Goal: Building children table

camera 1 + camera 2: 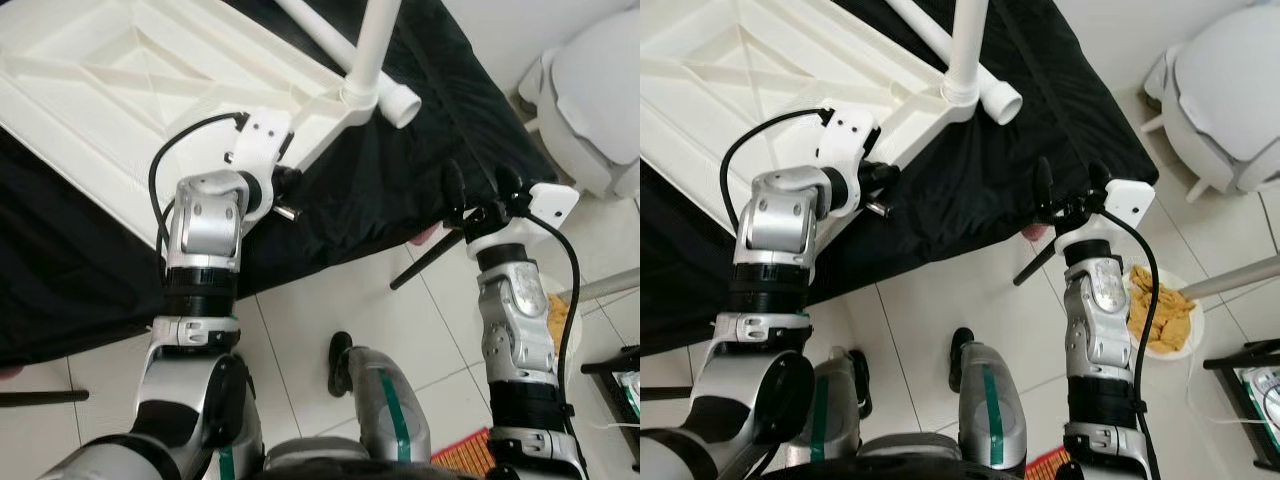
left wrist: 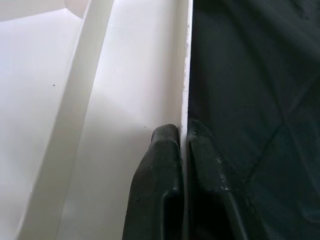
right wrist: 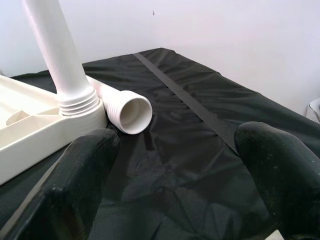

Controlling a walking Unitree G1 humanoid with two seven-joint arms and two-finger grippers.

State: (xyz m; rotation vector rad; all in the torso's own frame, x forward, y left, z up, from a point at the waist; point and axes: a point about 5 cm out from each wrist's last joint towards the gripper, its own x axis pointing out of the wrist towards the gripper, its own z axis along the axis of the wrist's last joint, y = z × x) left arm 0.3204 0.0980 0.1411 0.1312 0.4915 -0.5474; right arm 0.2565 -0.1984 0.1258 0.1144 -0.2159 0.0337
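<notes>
A white plastic table top [image 1: 120,90] lies upside down on a bed covered in black cloth [image 1: 400,190]. One white leg [image 1: 375,40] stands upright in its corner socket. A second, loose leg [image 3: 127,107] lies beside that socket, its threaded open end facing me. My left gripper [image 2: 183,131] is shut on the table top's thin rim [image 2: 186,75] close to that corner, one finger on each side. My right gripper [image 1: 480,185] hangs open over the cloth's near edge, facing the two legs from a short distance, with nothing between its fingers.
A white rounded chair [image 1: 600,90] stands at the right. On the tiled floor lie a plate of food [image 1: 1160,310], a black rod [image 1: 425,262] and a red mat [image 1: 465,455]. My own legs stand just before the bed's edge.
</notes>
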